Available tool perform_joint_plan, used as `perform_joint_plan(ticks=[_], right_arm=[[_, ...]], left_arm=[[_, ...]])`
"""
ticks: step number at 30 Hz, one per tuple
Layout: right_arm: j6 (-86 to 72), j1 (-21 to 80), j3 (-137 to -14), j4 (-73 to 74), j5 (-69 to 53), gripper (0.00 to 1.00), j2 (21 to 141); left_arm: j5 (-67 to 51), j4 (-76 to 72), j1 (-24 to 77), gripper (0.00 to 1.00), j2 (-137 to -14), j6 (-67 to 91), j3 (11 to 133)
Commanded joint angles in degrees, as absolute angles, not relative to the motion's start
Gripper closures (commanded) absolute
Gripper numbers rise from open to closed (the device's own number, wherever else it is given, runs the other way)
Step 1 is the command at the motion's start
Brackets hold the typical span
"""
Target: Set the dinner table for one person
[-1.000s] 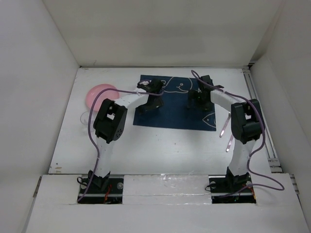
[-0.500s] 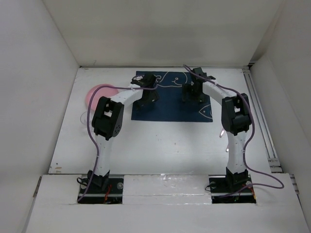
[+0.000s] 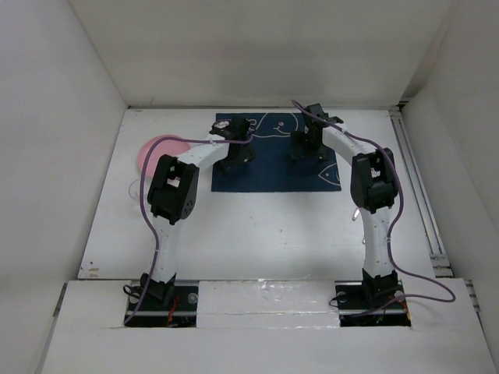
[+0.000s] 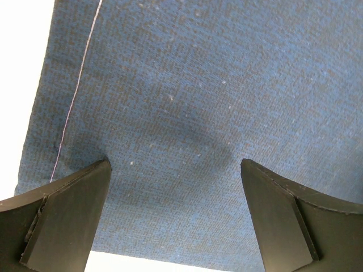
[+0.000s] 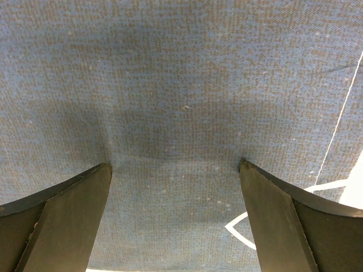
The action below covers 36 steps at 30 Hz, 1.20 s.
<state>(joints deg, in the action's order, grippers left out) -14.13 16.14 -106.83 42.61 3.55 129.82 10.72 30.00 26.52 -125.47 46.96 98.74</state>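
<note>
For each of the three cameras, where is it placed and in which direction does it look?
Top external: above and behind the bases, looking down on the dinner table; left arm and right arm show whole.
Left wrist: on the left arm, looking down closely at the navy placemat; open left claw at the bottom.
Right wrist: likewise on the right arm; open right claw at the bottom.
Shared: all three see the placemat.

On dinner table (image 3: 273,226): placemat (image 3: 274,173) far-ctr, plate (image 3: 160,152) near its L.
</note>
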Motion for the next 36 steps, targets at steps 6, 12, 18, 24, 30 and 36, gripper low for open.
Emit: perform_joint_plan(ticks=[6, 12, 18, 24, 30, 36], right_arm=[[-13.27, 15.73, -110.65, 43.86, 3.25, 0.0, 133.59], [-13.27, 15.73, -108.37, 42.1, 3.25, 0.0, 132.8], [-13.27, 15.73, -109.51, 42.63, 2.72, 0.0, 132.11], [-13.27, 15.73, -107.84, 42.63, 2.72, 0.0, 127.98], [-13.27, 15.73, -109.32, 42.62, 3.96, 0.0, 124.64], [-11.34, 16.43, -109.87, 39.31, 5.79, 0.0, 116.67]], left_arm=[[9.23, 31.82, 26.02, 0.03, -129.99, 47.37, 99.67], [8.71, 31.29, 25.49, 0.03, -129.99, 47.37, 99.14], [7.47, 30.5, 25.49, 0.01, -128.14, 47.37, 97.92], [7.47, 31.37, 25.49, 0.01, -127.09, 46.85, 100.01], [9.4, 33.39, 25.49, 0.01, -127.09, 46.85, 104.5], [10.55, 34.89, 25.49, 0.01, -124.72, 46.32, 107.84]])
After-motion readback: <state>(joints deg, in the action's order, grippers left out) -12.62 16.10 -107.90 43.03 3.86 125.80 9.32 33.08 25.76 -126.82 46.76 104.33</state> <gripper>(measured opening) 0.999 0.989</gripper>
